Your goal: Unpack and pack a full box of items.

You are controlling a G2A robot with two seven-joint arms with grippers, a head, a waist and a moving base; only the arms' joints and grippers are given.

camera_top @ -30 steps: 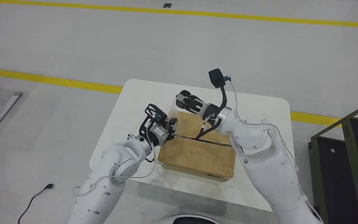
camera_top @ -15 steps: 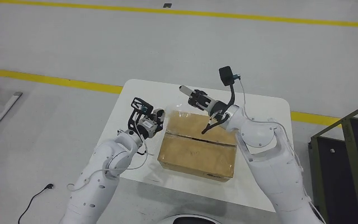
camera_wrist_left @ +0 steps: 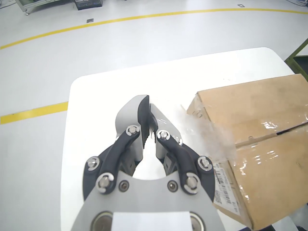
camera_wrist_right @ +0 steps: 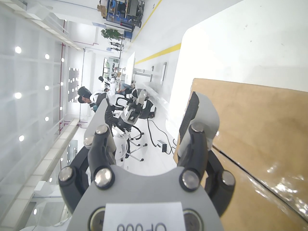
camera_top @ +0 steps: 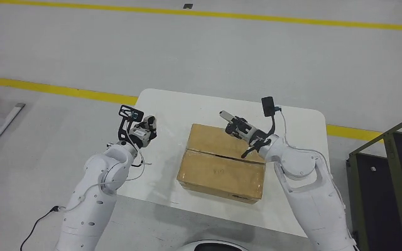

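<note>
A closed brown cardboard box (camera_top: 220, 164) lies in the middle of the white table (camera_top: 282, 122), with glossy clear tape along its seam (camera_wrist_left: 269, 133). My left gripper (camera_top: 147, 124) is left of the box, off its side. In the left wrist view the left gripper (camera_wrist_left: 149, 111) is shut on a strip of clear tape (camera_wrist_left: 207, 131) that stretches back to the box's corner (camera_wrist_left: 199, 111). My right gripper (camera_top: 230, 119) hovers over the box's far edge. The right wrist view shows the right gripper (camera_wrist_right: 146, 114) open and holding nothing, one finger (camera_wrist_right: 192, 111) above the box top (camera_wrist_right: 255, 126).
The table's rounded front-left corner (camera_top: 125, 182) and left edge lie near my left arm. A dark green rack (camera_top: 377, 182) stands on the floor to the right of the table. Bare tabletop lies behind the box and to its left.
My left gripper has drawn away from the box to the left, pulling the clear tape strip with it. My right gripper has shifted right along the box's far edge.
</note>
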